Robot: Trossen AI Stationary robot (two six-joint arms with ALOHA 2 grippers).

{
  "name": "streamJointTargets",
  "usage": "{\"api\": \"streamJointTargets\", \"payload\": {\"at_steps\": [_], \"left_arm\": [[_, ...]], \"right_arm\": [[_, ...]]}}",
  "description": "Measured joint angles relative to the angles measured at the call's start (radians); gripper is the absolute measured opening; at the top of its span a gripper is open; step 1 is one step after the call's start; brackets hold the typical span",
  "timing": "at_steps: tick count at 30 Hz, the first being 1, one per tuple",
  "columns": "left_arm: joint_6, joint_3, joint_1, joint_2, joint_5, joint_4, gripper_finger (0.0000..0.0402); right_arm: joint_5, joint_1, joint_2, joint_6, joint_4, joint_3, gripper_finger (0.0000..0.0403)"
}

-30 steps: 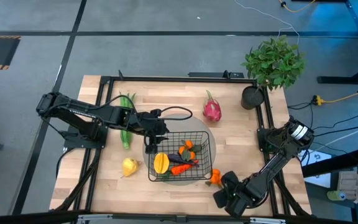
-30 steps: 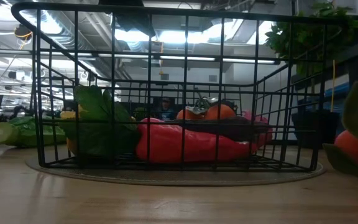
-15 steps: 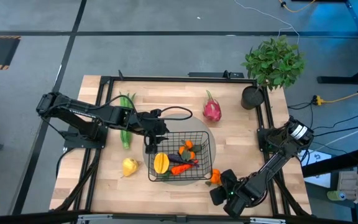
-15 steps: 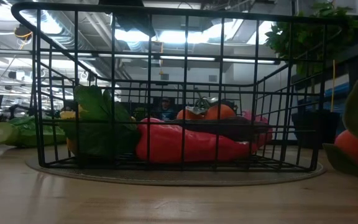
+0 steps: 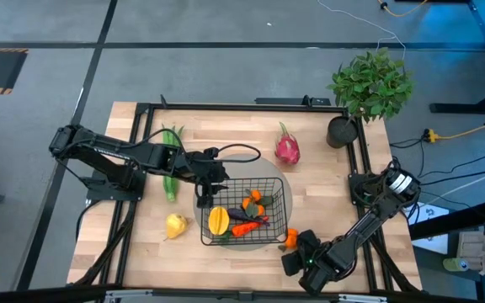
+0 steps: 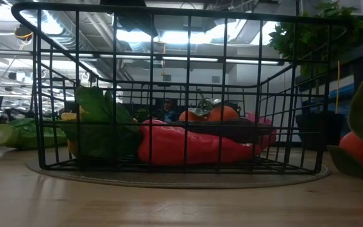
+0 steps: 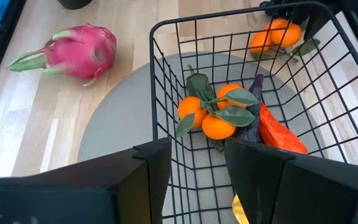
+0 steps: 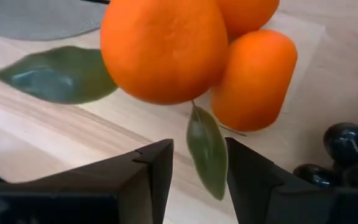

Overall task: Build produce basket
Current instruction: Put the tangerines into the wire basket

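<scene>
Plainly, the likeliest slip lies beside the black wire-grid basket (image 5: 244, 210), at its near right corner on the wooden surface (image 5: 226, 135): the right gripper (image 5: 290, 256) hovers there with its jaws apart and empty, just short of the cluster of small oranges with green leaves (image 8: 191, 53), and a close on a leaf alone could drag or drop the fruit, or scatter the dark grapes (image 8: 347, 152) next to it. The left gripper (image 7: 197, 168), parted and holding nothing, hangs over the basket's far left rim and could nudge it. Inside the basket lie a red-orange carrot (image 7: 278, 130), a yellow fruit (image 5: 218, 220), a purple eggplant (image 7: 252, 112) and leafy small oranges (image 7: 213, 115).
</scene>
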Motion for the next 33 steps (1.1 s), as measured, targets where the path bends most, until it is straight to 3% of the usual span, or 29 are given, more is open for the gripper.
{"api": "streamJointTargets", "payload": {"at_steps": [10,26,29,33], "left_arm": [[0.000,0.000,0.000,0.000,0.000,0.000,0.0138],[0.001,0.000,0.000,0.000,0.000,0.000,0.0138],[0.001,0.000,0.000,0.000,0.000,0.000,0.0138],[0.001,0.000,0.000,0.006,0.000,0.004,0.0138]], "right_arm": [[0.043,0.000,0.000,0.123,-0.014,0.000,0.0131],[0.044,0.000,0.000,0.151,-0.049,0.000,0.0126],[0.044,0.001,0.000,0.151,-0.060,0.000,0.0102],[0.044,0.001,0.000,0.147,-0.078,0.000,0.0035]]}}
